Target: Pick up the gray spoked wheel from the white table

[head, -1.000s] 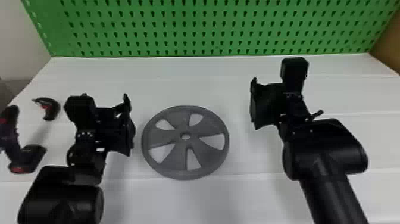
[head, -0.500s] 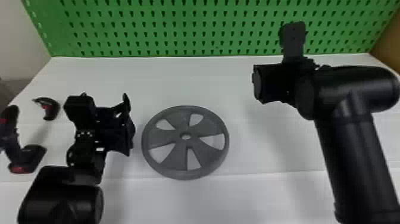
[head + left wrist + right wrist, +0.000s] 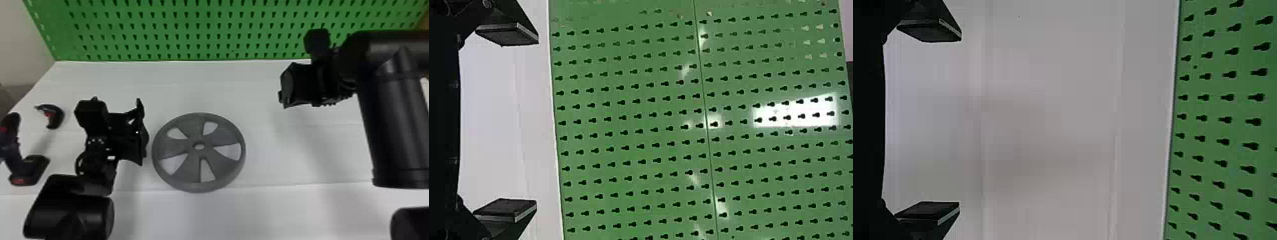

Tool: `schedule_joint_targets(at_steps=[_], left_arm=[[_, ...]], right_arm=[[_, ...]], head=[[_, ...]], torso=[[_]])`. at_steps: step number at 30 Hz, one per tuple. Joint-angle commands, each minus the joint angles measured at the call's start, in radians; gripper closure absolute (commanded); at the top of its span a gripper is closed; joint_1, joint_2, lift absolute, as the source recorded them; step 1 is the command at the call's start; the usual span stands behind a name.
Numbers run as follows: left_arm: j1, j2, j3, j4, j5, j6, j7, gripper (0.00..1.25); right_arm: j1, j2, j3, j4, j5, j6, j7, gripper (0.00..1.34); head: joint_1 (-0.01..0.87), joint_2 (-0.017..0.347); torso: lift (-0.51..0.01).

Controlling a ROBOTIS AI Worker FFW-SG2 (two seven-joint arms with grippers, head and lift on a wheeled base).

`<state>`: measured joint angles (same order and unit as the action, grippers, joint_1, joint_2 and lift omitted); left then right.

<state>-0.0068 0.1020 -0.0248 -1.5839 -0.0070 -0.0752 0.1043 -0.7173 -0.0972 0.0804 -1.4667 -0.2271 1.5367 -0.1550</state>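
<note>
Through the head camera, taking twelve o'clock as toward the green pegboard (image 3: 178, 28), I had the gray spoked wheel (image 3: 198, 153) lying flat on the white table (image 3: 261, 207), just beyond my left gripper (image 3: 536, 122), at about four o'clock from it. My right gripper (image 3: 960, 121) was on the wheel's two o'clock side, well apart from it, so the wheel lay at about eight o'clock from those fingers. The left was clearly the nearer hand. Being round, the wheel gave me no long axis to line up with; its rim and the openings between its spokes were what I had to work with.

The wrist views showed both pairs of fingers spread wide, with nothing between the pads and no contact with the wheel. How high either hand stood over the table I could not tell.

I judged this to be the approach, the grasp not yet made. If I used the right hand, it would need to come in toward eight o'clock and get down to the rim; the left would need a short shift toward four. Coming in too high, I might have closed above the thin rim; a knock from the side could have slid the wheel away.
</note>
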Motion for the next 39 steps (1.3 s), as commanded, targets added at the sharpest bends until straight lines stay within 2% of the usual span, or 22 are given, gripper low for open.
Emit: schedule_joint_targets(at_steps=[1,5,11,14,21,30,39], left_arm=[[-0.009,0.002,-0.009,0.002,-0.005,0.0,0.0,0.13],[-0.01,0.007,-0.012,0.002,-0.007,0.0,0.0,0.13],[-0.024,0.021,-0.032,0.008,-0.008,0.0,0.0,0.13],[-0.028,0.025,-0.04,0.012,-0.008,0.0,0.0,0.13],[-0.028,0.028,-0.044,0.015,-0.008,0.0,0.0,0.13],[-0.033,0.03,-0.047,0.016,-0.008,0.0,0.0,0.13],[-0.035,0.031,-0.05,0.018,-0.007,0.0,0.0,0.13]], right_arm=[[-0.054,-0.019,-0.007,0.101,-0.063,0.036,0.0,0.1],[-0.079,-0.036,0.027,0.158,-0.116,0.036,0.0,0.1],[-0.119,-0.082,0.093,0.33,-0.333,0.036,0.0,0.1],[-0.133,-0.099,0.133,0.39,-0.393,0.036,0.0,0.1],[-0.169,-0.108,0.176,0.468,-0.406,0.036,0.0,0.1],[-0.191,-0.116,0.208,0.528,-0.428,0.036,0.0,0.1],[-0.197,-0.119,0.22,0.542,-0.44,0.036,0.0,0.1]], head=[[0.767,0.037],[0.767,0.037],[0.767,0.037],[0.767,0.037],[0.767,0.037],[0.767,0.037],[0.767,0.037]], torso=[[-0.107],[-0.107],[-0.107],[-0.107],[-0.107],[-0.107],[-0.107]])
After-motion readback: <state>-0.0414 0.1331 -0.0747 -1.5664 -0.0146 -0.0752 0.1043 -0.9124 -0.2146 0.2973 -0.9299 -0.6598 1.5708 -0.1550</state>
